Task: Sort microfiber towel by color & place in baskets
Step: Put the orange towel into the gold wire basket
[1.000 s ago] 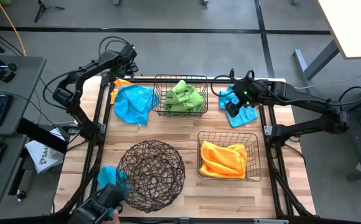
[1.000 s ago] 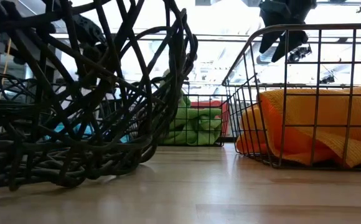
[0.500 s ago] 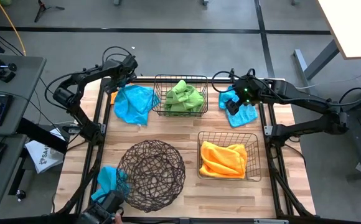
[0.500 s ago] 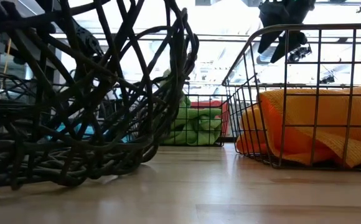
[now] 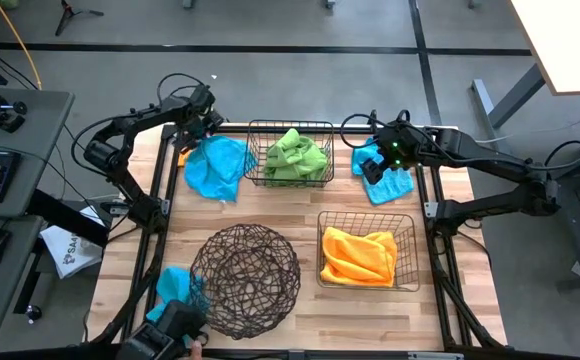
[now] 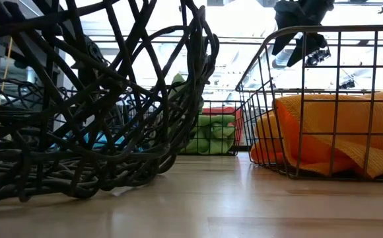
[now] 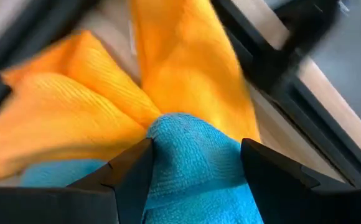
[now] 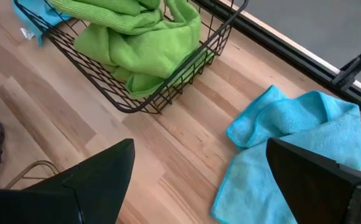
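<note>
While the overhead hides it, my left wrist camera shows the left gripper [image 7: 190,168] coming down, still part open, around a blue towel [image 7: 196,168] over an orange towel [image 7: 75,118]. My right gripper [image 5: 374,165] hangs spread above another blue towel [image 8: 292,149], beside the green-filled basket [image 8: 137,99].

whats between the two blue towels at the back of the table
The rectangular basket holding green towels sits between the left blue towel and the right blue towel, seen in the high view.
</note>
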You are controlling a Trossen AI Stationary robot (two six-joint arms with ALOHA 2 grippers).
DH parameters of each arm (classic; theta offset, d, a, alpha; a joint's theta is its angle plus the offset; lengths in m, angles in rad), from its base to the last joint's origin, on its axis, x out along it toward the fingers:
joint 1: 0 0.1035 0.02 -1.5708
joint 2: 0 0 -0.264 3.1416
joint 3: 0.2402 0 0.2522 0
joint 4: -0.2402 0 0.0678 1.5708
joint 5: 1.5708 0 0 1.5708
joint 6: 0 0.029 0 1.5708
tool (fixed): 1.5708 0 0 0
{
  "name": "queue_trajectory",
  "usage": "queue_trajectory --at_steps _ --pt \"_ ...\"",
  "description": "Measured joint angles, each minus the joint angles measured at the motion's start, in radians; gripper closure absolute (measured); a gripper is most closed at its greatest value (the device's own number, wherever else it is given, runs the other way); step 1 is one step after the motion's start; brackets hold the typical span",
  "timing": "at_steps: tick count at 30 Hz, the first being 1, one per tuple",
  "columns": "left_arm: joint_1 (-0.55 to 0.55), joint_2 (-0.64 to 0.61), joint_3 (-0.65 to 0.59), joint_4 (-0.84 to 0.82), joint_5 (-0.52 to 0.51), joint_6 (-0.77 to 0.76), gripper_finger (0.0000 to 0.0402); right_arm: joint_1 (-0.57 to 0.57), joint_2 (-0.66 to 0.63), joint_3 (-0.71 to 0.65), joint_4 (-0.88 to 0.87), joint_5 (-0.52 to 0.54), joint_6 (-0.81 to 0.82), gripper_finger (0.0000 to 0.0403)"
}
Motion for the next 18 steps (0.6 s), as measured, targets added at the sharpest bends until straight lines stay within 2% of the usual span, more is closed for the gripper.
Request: queue_trajectory --at_steps 11,14,18 --pt "-0.197 -0.018 0.0 -0.009 0.035 0.026 0.0175 0.0 0.0 0.0 0.031 0.0 -0.021 0.0045" --pt "-0.223 -0.061 0.0 -0.024 -0.076 0.021 0.0175 0.0 0.0 0.0 0.03 0.0 -0.019 0.0045" --pt "-0.19 -0.12 0.0 -0.039 -0.202 -0.006 0.0175 0.0 0.0 0.0 0.03 0.0 -0.004 0.0045"
